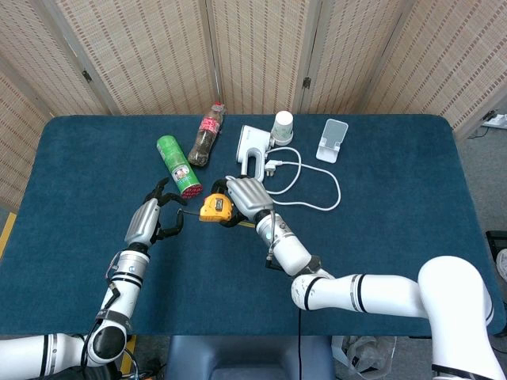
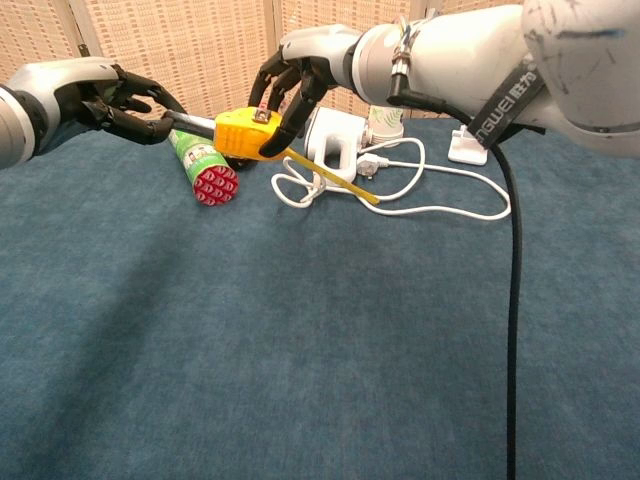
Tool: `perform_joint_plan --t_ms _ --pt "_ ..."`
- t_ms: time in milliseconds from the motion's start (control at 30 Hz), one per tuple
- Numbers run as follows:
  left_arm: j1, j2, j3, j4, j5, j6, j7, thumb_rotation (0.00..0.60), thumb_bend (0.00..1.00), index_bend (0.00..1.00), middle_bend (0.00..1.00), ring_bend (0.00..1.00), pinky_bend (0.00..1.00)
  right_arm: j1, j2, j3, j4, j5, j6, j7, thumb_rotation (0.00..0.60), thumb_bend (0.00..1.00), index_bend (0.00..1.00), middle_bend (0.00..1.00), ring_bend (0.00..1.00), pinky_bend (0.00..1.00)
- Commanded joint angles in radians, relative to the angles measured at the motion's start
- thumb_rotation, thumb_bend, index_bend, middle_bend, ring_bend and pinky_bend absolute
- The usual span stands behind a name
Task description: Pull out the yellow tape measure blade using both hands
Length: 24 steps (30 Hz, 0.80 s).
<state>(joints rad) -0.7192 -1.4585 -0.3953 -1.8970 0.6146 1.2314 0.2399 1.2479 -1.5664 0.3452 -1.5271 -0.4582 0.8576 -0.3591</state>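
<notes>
My right hand grips the yellow tape measure case from the right and holds it off the blue table. A short grey length of blade runs left from the case to my left hand, whose fingertips pinch its end. In the head view the blade shows only as a thin line. A yellow strip slants down to the right from under the case.
A green can lies just behind the blade. Further back are a cola bottle, a white device with a looping white cable, a white cup and a phone stand.
</notes>
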Motion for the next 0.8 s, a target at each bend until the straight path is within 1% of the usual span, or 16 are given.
perform_joint_plan --t_ms 33,167,300,533,800 --pt "0.002 -0.003 -0.002 0.002 0.006 0.002 -0.008 0.6 0.57 0.46 0.0 0.0 0.01 0.0 0.001 -0.002 -0.001 0.001 0.001 -0.002 0.6 0.23 0.53 0.5 0.54 0.18" --pt "0.004 -0.011 -0.007 0.008 0.013 0.005 -0.02 0.6 0.57 0.51 0.0 0.0 0.01 -0.001 0.0 -0.005 -0.001 0.003 0.002 -0.007 0.6 0.23 0.53 0.5 0.54 0.18" --pt "0.004 -0.017 -0.01 0.015 0.013 0.003 -0.026 0.6 0.57 0.58 0.02 0.0 0.01 -0.001 0.0 -0.002 -0.001 0.003 0.006 -0.007 0.6 0.23 0.53 0.5 0.54 0.18" --pt "0.002 -0.033 -0.011 0.032 0.027 0.011 -0.03 0.6 0.57 0.6 0.04 0.0 0.01 -0.002 -0.001 0.004 -0.005 0.001 0.009 -0.003 0.6 0.23 0.53 0.5 0.54 0.18" --pt "0.005 -0.055 -0.015 0.062 0.044 0.023 -0.042 0.6 0.57 0.66 0.08 0.0 0.01 -0.01 0.003 0.006 -0.008 -0.006 0.011 0.005 0.6 0.23 0.53 0.5 0.54 0.18"
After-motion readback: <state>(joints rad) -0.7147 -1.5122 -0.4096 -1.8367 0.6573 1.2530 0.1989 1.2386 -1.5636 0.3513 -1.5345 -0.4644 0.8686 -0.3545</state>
